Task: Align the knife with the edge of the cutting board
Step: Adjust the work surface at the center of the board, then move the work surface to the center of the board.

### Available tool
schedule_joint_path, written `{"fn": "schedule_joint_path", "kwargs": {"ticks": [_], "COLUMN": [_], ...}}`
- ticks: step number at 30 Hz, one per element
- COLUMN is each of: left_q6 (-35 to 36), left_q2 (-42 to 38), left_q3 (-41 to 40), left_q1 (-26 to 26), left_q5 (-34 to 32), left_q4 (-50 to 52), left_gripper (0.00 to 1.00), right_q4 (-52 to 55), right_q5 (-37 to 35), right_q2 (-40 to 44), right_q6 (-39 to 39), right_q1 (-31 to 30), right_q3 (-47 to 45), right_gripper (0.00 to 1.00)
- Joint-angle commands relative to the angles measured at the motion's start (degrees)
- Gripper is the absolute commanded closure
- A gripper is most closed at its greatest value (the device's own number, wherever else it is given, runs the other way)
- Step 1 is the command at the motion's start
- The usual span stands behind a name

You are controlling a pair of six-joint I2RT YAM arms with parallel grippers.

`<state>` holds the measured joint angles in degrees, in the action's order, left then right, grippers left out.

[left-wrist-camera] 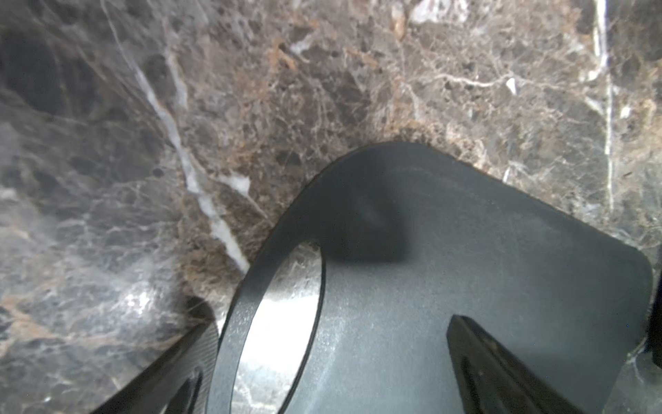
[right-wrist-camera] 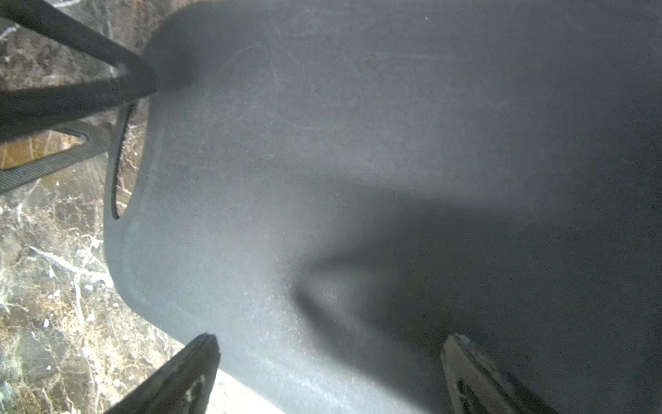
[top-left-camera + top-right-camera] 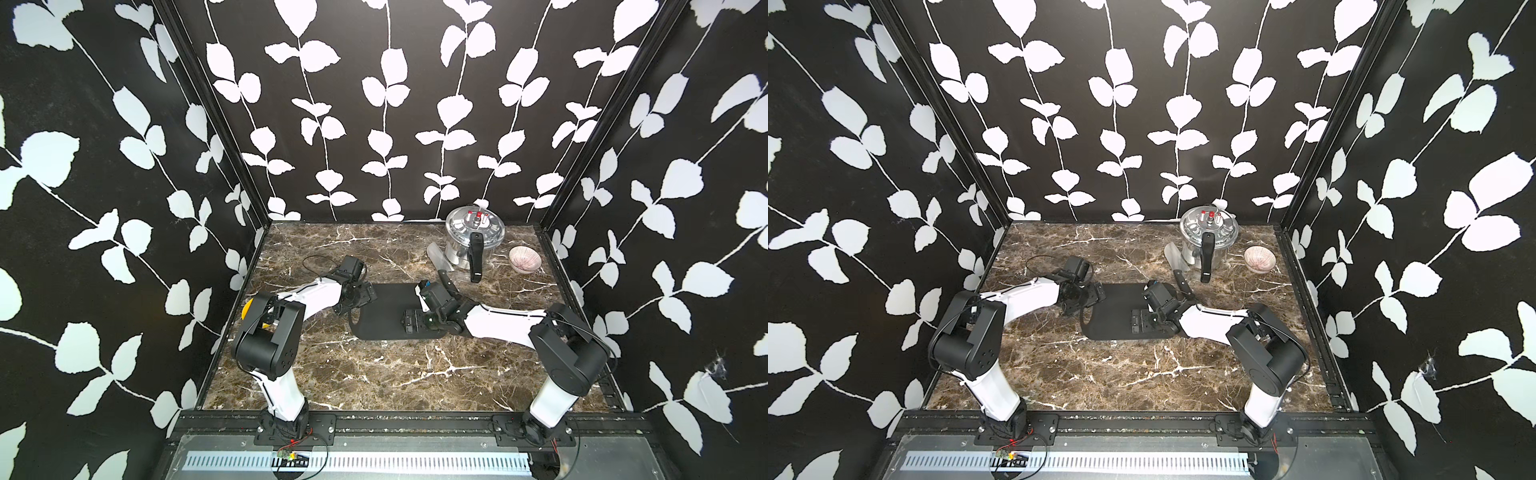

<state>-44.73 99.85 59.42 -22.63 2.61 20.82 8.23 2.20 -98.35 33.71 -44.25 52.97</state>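
Observation:
The matte-black cutting board (image 3: 384,305) (image 3: 1115,307) lies mid-table, its loop handle toward the left arm. The knife (image 3: 438,255) (image 3: 1173,257) rests on the marble off the board's far right corner. Its silver blade points back beside the pot, and its black handle (image 3: 448,282) slants toward the board, partly behind my right wrist. My right gripper (image 3: 417,322) (image 2: 331,344) hovers open over the board's right part, holding nothing. My left gripper (image 3: 347,309) (image 1: 333,333) is open and straddles the board's loop end (image 1: 276,322), one finger over the marble, one over the board. No wrist view shows the knife.
A steel pot (image 3: 473,232) (image 3: 1208,230) with a long black handle (image 3: 475,262) stands at the back right, close to the knife's blade. A pink shell-pattern bowl (image 3: 525,259) (image 3: 1259,258) sits to its right. Patterned walls enclose the marble table (image 3: 374,374).

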Motion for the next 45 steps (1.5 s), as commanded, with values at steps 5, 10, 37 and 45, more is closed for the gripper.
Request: {"fn": "schedule_joint_path", "kwargs": {"ticks": [5,10,37,45], "left_q6": [4.4,5.8,9.7,10.3], "left_q2": [-2.7,-5.7,-12.1,-12.9], "left_q3": [0.6,0.4,0.8,0.9], "left_q1": [0.9,1.0,2.1,2.5], "left_q5": [-1.9,-3.4,-6.9,-7.3], "left_q4": [4.1,5.6,10.4,11.4], "left_gripper": [0.01,0.02,0.02,0.01], "right_q4": [7.2,8.9,2.8,2.0], "right_q5": [-7.5,-10.5,0.6,1.5], "right_q2": [6.1,7.6,-7.4,-11.0], "right_q6": [-1.0,-5.7,0.8,3.9], "right_q1": [2.5,5.5,5.1,2.5], "right_q3": [3.6,4.9,8.4,13.2], "right_gripper": [0.0,0.0,0.02,0.02]}}
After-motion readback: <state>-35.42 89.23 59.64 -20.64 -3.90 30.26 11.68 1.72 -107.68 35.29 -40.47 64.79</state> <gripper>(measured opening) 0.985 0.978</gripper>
